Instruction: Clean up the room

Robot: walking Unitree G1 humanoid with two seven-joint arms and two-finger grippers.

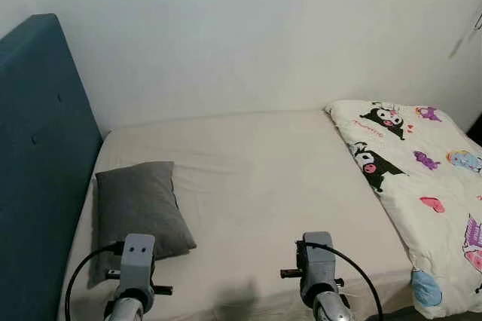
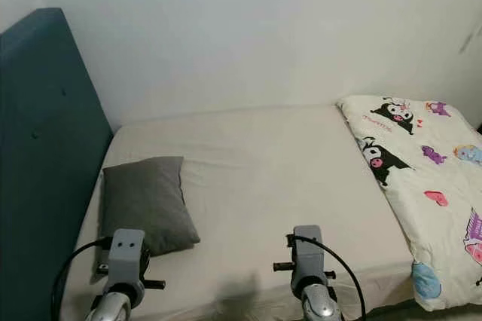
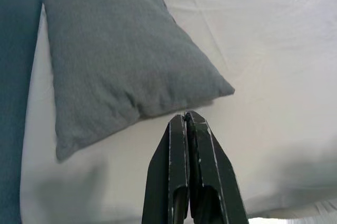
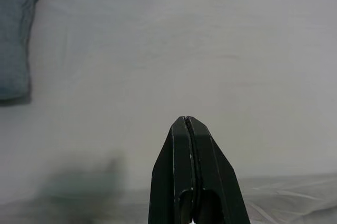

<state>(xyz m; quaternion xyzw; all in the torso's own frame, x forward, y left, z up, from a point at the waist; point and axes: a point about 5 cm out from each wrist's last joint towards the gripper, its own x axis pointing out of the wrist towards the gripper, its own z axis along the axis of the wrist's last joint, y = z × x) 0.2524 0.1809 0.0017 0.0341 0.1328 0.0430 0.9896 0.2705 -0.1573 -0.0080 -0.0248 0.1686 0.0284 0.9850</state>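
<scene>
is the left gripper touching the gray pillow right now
Apart. In the left wrist view, the left gripper, fingers shut, ends short of the gray pillow, with a strip of white sheet showing between them.

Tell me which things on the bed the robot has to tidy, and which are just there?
Likely for tidying:
grey pillow, lying crooked near the headboard
cartoon blanket, bunched at the other end

Just there:
blue headboard
white wall
</scene>
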